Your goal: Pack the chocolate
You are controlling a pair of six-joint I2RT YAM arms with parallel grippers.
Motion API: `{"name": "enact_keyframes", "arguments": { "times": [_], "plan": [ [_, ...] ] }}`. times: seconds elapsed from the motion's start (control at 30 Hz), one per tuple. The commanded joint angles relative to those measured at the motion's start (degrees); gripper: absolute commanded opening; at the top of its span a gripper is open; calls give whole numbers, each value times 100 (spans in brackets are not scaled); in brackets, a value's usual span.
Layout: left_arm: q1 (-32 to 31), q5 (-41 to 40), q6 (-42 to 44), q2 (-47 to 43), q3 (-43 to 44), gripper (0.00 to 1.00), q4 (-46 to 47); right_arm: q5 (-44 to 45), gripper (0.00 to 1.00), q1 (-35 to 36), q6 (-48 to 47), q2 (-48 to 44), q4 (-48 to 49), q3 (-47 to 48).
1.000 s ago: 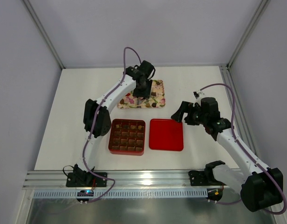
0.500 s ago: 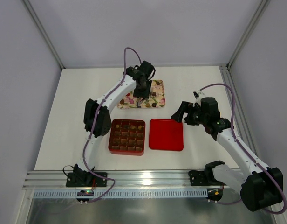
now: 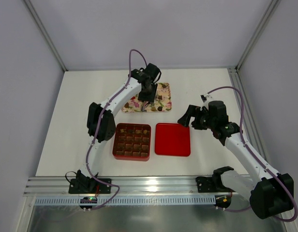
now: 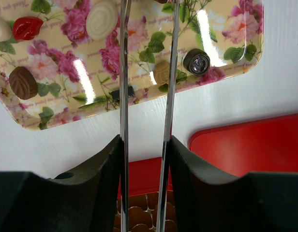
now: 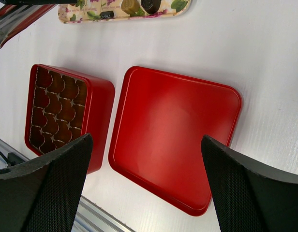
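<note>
A: From above, where is the chocolate (image 3: 162, 98)?

B: On the tray (image 3: 139, 109), on the far side of the box (image 3: 132, 141). The left gripper (image 3: 147, 96) hangs right over it. The right gripper (image 3: 185, 116) is well apart, beside the lid (image 3: 172, 139). So the left arm is the nearer one.

A: And the left wrist view?

B: Two thin fingers (image 4: 123, 96) run parallel with a narrow gap, their tips past the top edge. Whether they pinch a piece cannot be told. A tan piece (image 4: 162, 72) shows in the gap against one finger. A dark round one (image 4: 196, 62) lies just outside, on the lid's side. The box sits back toward the arm's base, so the carry would likely run straight back.

A: Right wrist?

B: Its pads (image 5: 47, 188) stand wide apart with nothing between them. The lid lies below, and the box beside it shows brown cells.
</note>
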Motion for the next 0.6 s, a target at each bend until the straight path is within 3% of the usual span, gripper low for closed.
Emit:
{"name": "enact_keyframes", "arguments": {
  "times": [0.0, 0.57],
  "plan": [
    [46, -46, 81, -150, 33, 41, -21, -2, 93, 29, -54, -8, 134, 136],
    [46, -72, 108, -159, -108, 43, -56, -2, 93, 29, -27, 10, 196, 57]
  ]
}}
